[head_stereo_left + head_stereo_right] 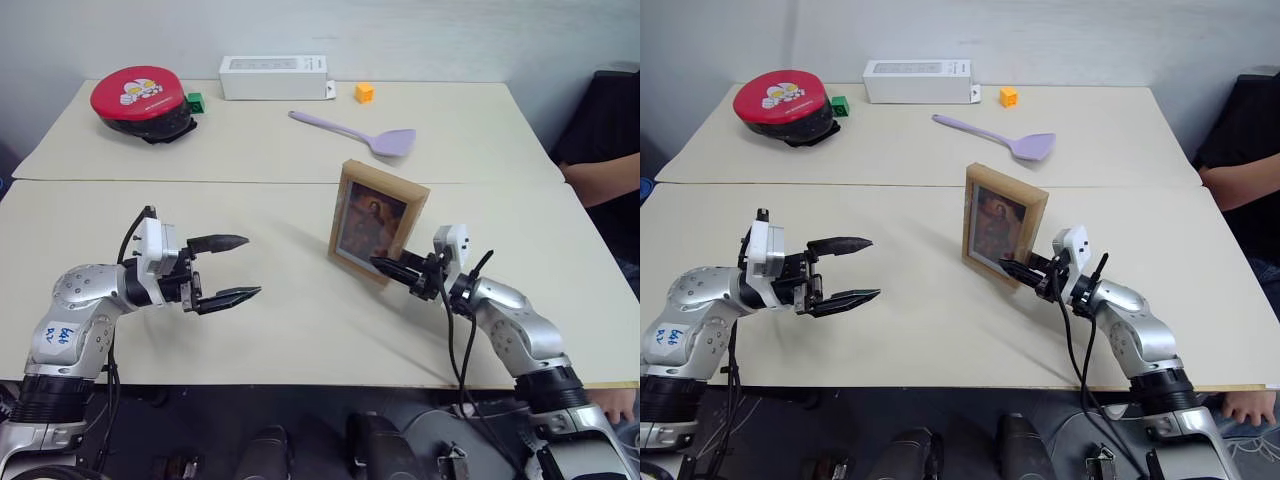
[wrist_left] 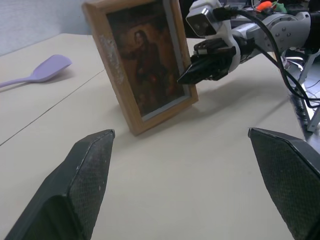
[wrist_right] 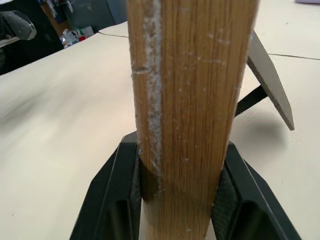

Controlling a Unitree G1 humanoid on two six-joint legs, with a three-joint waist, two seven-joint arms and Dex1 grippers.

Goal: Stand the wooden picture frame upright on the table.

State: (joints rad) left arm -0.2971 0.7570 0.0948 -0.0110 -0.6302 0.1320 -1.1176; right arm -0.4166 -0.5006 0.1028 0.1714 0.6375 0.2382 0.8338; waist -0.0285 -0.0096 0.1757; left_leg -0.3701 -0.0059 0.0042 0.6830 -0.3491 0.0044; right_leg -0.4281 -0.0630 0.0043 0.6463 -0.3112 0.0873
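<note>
The wooden picture frame (image 1: 377,222) is seen standing upright on the bench (image 1: 300,320), slightly right of the centre of the head view, with its long axis vertical and its picture turned toward the lower left. In the right wrist view its fold-out stand (image 3: 265,75) is seen opened behind it. The lower right edge of the frame is pinched between the fingers of the right gripper (image 1: 392,266), which is clearly the nearer one. The left gripper (image 1: 228,268) is held spread wide and empty at the lower left, well apart from the frame. The coming move is judged to be a continued hold by the right gripper.
</note>
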